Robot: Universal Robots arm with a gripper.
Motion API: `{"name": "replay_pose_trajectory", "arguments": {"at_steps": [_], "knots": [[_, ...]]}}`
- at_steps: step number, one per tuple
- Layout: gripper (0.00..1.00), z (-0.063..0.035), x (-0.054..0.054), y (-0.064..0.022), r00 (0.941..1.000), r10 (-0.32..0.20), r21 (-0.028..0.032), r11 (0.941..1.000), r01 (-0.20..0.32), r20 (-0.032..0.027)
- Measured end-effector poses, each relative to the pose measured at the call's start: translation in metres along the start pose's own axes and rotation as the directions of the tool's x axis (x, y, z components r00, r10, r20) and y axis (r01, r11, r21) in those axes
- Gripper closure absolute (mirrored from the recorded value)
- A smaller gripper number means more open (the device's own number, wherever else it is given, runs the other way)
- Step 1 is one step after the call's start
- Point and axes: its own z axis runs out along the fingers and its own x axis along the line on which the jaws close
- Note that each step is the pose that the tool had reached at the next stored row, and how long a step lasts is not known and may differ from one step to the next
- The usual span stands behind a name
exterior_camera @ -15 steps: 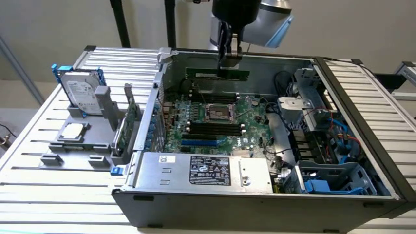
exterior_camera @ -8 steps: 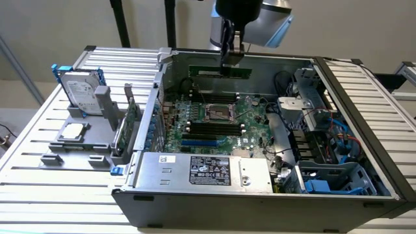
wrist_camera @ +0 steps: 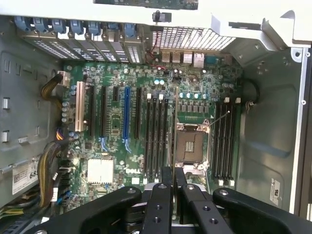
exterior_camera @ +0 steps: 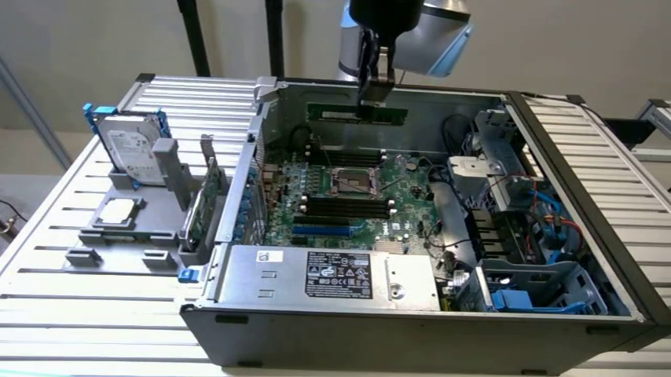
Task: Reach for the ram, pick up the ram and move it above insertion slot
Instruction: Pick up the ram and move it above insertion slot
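1. ram [exterior_camera: 357, 115] sits clamped in the hand [exterior_camera: 372, 100], top centre of the exterior view; stick hangs level, long edge horizontal, pinched from above near its right half
2. ram is up in the air over the back part of the open PC case [exterior_camera: 419, 314], above the motherboard [exterior_camera: 346, 188], not touching it
3. hand is closed on the ram; in the wrist view the black fingers [wrist_camera: 163, 195] stand nearly together at bottom centre
4. wrist view: dark memory slots [wrist_camera: 156, 131] run vertically mid-frame, CPU socket [wrist_camera: 191, 144] just right of them, blue slot [wrist_camera: 126, 112] left of centre
5. case lies on its side on a slatted metal worktop [exterior_camera: 84, 314]; grey fixture [exterior_camera: 137, 212] at the exterior view's left holds a hard drive [exterior_camera: 131, 153] upright and a green expansion card [exterior_camera: 213, 196] on edge
6. pale wall behind, dark posts upper left
7. arm comes down from the top edge, wrist vertical, hand pointing straight down
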Motion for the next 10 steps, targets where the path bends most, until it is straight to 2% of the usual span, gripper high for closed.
{"name": "replay_pose_trajectory", "arguments": {"at_steps": [3,10], "knots": [[0.86,0.0,-0.001,-0.0002,1.0,0.006,0.002,1.0,-0.006,-0.0018],[0.86,0.0,-0.0012,-0.0002,1.0,0.009,0.0023,1.0,-0.009,-0.0019]]}}
